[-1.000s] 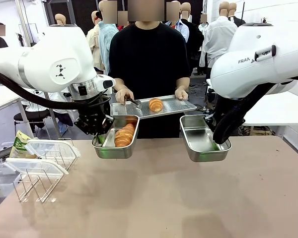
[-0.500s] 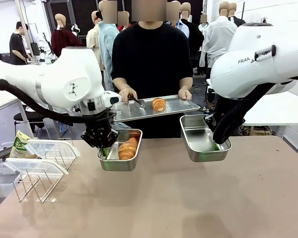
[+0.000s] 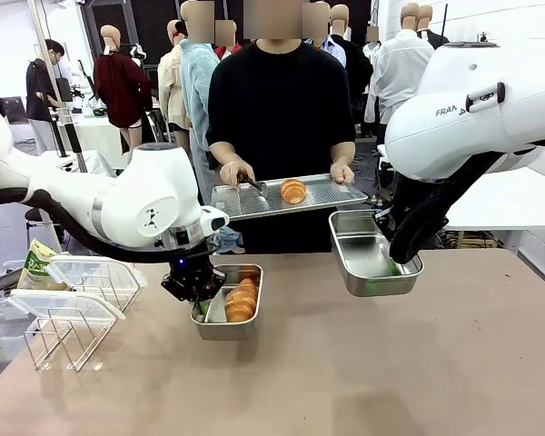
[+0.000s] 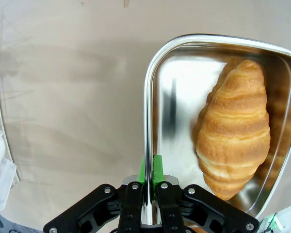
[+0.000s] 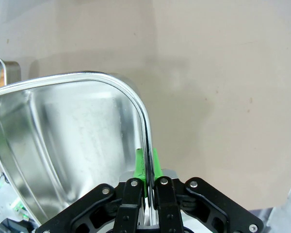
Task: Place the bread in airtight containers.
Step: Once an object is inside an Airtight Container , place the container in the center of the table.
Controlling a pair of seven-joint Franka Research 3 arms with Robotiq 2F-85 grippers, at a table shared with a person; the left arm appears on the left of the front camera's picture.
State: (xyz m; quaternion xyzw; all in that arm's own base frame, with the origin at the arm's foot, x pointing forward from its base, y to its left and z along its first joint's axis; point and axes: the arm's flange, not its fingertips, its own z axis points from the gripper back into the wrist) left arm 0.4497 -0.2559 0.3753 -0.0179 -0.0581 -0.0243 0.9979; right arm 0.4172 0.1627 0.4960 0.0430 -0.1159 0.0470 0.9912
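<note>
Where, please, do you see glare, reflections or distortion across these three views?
Left wrist view: the loaded tin's polished floor mirrors the bread and carries a dark streak; its long rim looks slightly bowed. Right wrist view: the empty tin shows hazy white glare, no hard hotspot. Front view: even light, only soft shadows on the table.

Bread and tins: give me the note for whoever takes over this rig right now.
Left pincer: shut on the rim of the left tin, low over the table, one roll inside.
Right pincer: shut on the rim of the right tin, held up, empty.
The person holds a perforated tray with a second roll.
Lids lie on the wire rack, off both tins.
Done: one roll boxed.
Left: second roll, likely into the right tin; both lids on.
</note>
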